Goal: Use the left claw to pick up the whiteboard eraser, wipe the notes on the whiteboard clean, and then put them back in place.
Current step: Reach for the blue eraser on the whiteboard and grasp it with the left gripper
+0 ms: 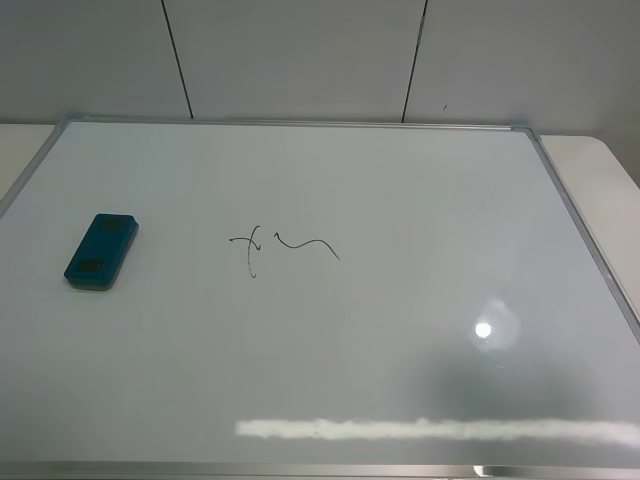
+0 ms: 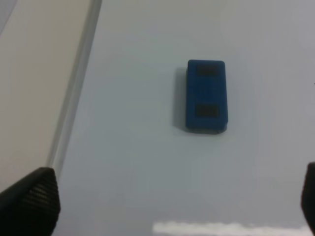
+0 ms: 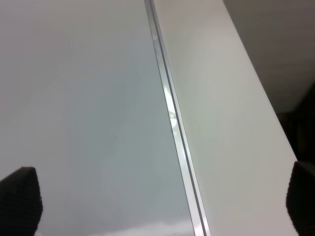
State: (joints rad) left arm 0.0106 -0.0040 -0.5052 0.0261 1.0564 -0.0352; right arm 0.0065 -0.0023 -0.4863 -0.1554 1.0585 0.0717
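Observation:
The teal-blue whiteboard eraser [image 1: 101, 251] lies on the left part of the whiteboard [image 1: 400, 330]. The notes [image 1: 285, 245], a small cross mark and a wavy line, sit near the board's middle. No arm shows in the exterior high view. In the left wrist view the eraser [image 2: 206, 96] lies flat on the board, well ahead of my left gripper [image 2: 172, 196], which is open and empty; its fingertips [image 2: 34, 196] show at the frame's lower corners. My right gripper [image 3: 162, 196] is open and empty over the board's silver frame [image 3: 170, 108].
The board's left frame edge [image 2: 74, 93] and beige table beside it show in the left wrist view. A white table surface [image 3: 221, 123] runs beside the board's right frame. A wall with dark seams [image 1: 178, 50] stands behind the board.

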